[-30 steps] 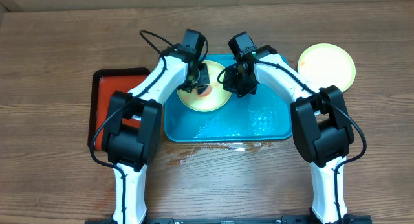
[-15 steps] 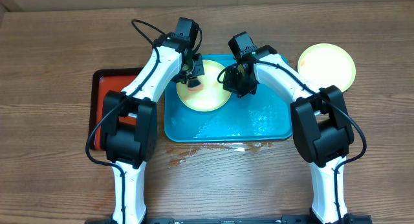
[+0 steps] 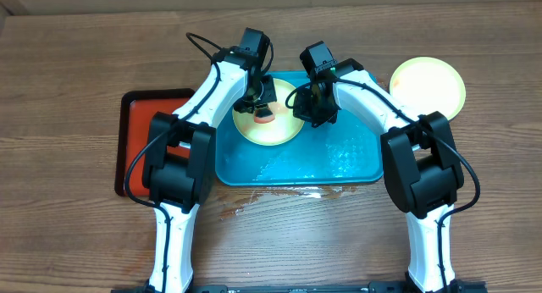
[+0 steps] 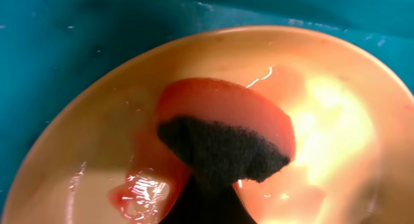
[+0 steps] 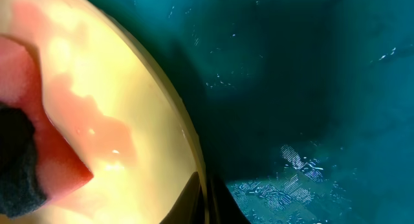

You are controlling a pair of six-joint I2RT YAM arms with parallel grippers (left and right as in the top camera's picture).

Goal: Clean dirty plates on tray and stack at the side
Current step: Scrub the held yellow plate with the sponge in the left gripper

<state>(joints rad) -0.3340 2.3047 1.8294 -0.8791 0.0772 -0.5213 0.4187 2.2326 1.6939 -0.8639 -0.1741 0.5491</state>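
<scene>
Scrubbing: left hand (image 3: pixel 259 105) clamped on a sponge (image 4: pixel 223 136), pressing it onto the yellow-green plate (image 3: pixel 269 134), upper middle of frame.
Right hand (image 3: pixel 303 107): pinched shut on that plate's right rim.
Plate's place: upper-left part of the turquoise tray (image 3: pixel 339 157).
Change: left hand has shifted right from the plate's upper-left edge; right hand unmoved.
</scene>
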